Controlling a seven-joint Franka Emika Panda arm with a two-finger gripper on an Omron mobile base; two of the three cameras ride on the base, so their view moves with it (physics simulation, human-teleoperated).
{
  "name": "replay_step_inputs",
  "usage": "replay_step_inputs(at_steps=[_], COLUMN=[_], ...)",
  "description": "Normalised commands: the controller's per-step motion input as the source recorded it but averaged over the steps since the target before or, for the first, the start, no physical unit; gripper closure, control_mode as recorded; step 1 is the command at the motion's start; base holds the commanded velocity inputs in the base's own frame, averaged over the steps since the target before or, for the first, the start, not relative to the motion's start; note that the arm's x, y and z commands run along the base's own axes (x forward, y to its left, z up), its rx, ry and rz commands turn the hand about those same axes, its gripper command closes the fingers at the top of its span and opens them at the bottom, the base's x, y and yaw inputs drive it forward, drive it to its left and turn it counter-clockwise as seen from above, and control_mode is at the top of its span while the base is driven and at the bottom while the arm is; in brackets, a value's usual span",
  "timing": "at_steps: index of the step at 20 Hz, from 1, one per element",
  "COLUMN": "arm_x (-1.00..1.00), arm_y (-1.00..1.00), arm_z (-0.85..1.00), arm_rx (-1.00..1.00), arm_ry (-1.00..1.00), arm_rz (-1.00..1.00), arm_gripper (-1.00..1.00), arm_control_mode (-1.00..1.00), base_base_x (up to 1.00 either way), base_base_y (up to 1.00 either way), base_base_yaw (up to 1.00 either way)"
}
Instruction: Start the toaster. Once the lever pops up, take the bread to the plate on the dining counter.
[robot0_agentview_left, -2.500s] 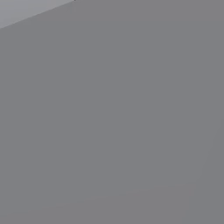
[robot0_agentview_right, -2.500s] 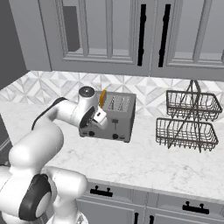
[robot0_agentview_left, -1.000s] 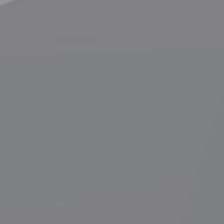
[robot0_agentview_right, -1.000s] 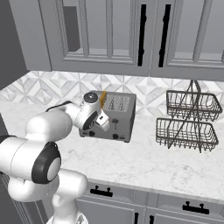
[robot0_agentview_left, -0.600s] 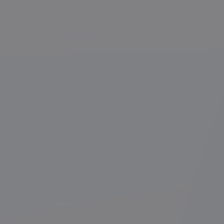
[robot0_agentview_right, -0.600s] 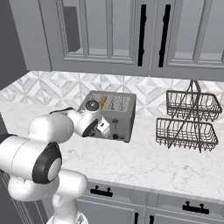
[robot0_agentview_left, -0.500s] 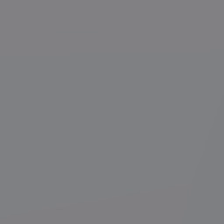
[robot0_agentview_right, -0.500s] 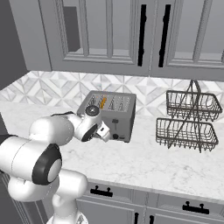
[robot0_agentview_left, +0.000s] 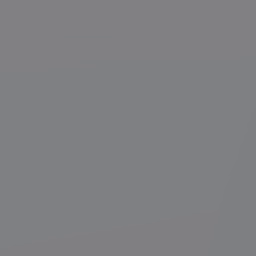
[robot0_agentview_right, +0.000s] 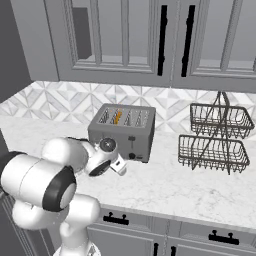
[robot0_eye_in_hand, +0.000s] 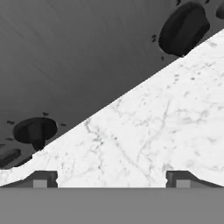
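We see the toaster (robot0_agentview_right: 123, 131) standing on the marble wall counter (robot0_agentview_right: 190, 187), against the patterned backsplash (robot0_agentview_right: 60, 102), below the grey upper cabinets (robot0_agentview_right: 150, 40). The bread (robot0_agentview_right: 118, 117) sits down in 1 of the toaster's top slots, with just its golden edge showing above the rim. To the right of the toaster, well apart, stands a 2-tier wire basket (robot0_agentview_right: 215, 137).

Our gripper (robot0_eye_in_hand: 111, 179) hangs low at the toaster's near front face, just left of its lever and knobs. In the hand view the 2 fingertips (robot0_eye_in_hand: 43, 179) stand wide apart with nothing between them, over white counter, and the toaster's dark brushed front with 2 round knobs (robot0_eye_in_hand: 183, 27) looms close.
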Motion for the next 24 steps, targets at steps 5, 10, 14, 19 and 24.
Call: replay_step_inputs(at_steps=[5,10,14,19,24], arm_x=[-0.61,-0.12,0.0,-0.03,-0.03], arm_y=[-0.09,0.0,0.0,0.0,0.0], arm_z=[1.0,1.0,1.0,0.82,0.49], arm_rx=[0.16,0.0,-0.09,-0.3,-0.33], arm_ry=[-0.24,-0.04,0.01,0.0,0.0], arm_rz=[-0.08,-0.01,0.02,0.13,0.21], arm_gripper=[-1.0,-1.0,-1.0,-1.0,-1.0], arm_control_mode=[-1.0,-1.0,-1.0,-1.0,-1.0], base_base_x=[0.0,0.0,0.0,0.0,0.0], base_base_y=[0.0,0.0,0.0,0.0,0.0], base_base_yaw=[0.0,0.0,0.0,0.0,0.0])
